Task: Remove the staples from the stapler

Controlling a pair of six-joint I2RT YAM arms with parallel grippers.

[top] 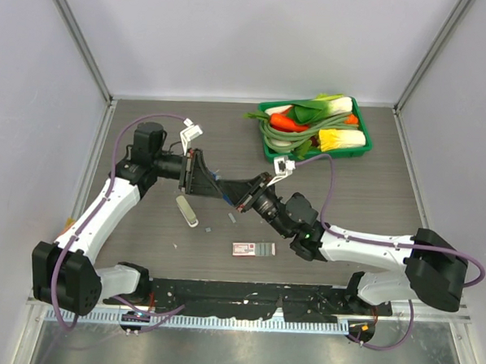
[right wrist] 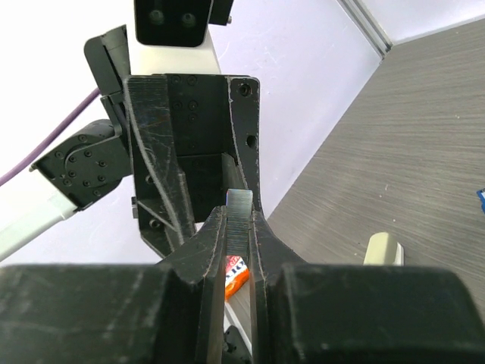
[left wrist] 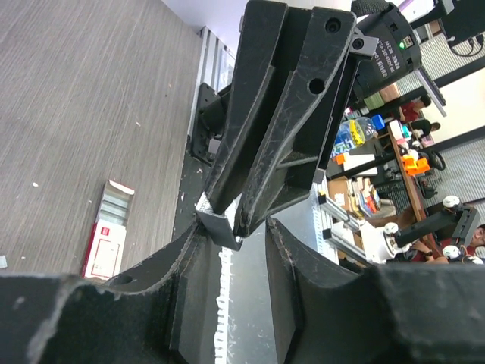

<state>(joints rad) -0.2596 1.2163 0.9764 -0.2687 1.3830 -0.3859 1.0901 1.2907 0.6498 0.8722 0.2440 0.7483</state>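
Observation:
My right gripper [top: 240,196] [right wrist: 239,216] is shut on a thin ribbed silvery strip, the staples [right wrist: 239,208], held above the table. The strip's end [left wrist: 220,229] sticks out past the right fingers [left wrist: 288,114] and lies at the tip of one finger of my left gripper [top: 196,173] [left wrist: 235,227], which is open and faces the right gripper tip to tip. A bit of blue [top: 216,180] shows on the table under the two grippers, mostly hidden. Blue also shows at the edge of the right wrist view [right wrist: 481,199].
A pale elongated piece [top: 187,211] [right wrist: 381,247], likely the stapler, lies on the table below the left gripper. A flat red-and-white box [top: 252,248] [left wrist: 106,239] lies near the front. Small bits [top: 231,218] lie between them. A green tray [top: 365,125] of toy vegetables stands at the back right.

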